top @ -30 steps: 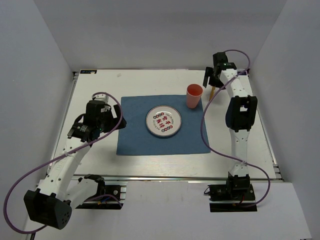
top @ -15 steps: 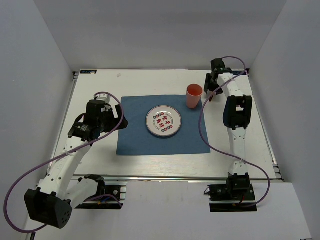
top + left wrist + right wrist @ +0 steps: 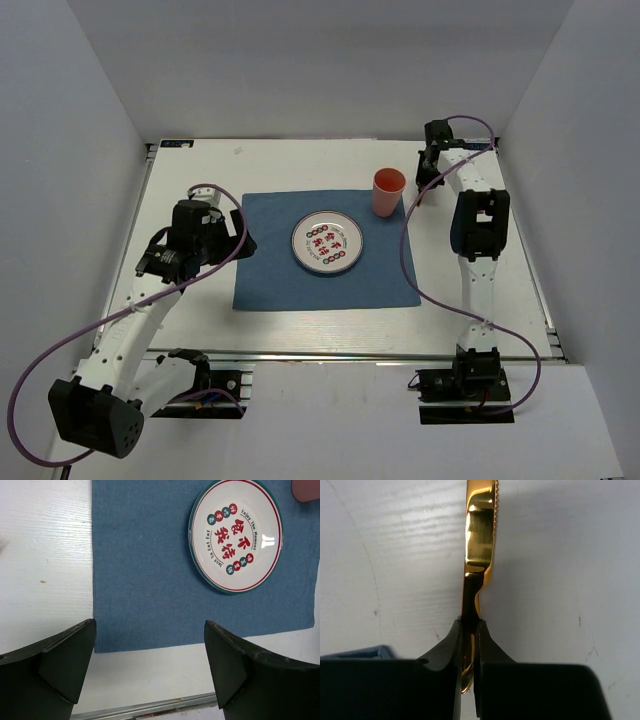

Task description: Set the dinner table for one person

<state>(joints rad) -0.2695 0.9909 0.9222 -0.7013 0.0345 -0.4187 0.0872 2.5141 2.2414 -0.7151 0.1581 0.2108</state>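
Top external view: the dinner table is seen as the white worktop spanning the enclosure floor ahead of both arm bases. A blue placemat is laid at its middle, with a printed plate set on the cloth and a pink cup stood at the cloth's far right corner. Toward the worktop's far right corner, a gold knife is pinched between the pressed-together fingers of the right gripper. The left gripper is held spread wide above the placemat's near left corner, with nothing gripped.
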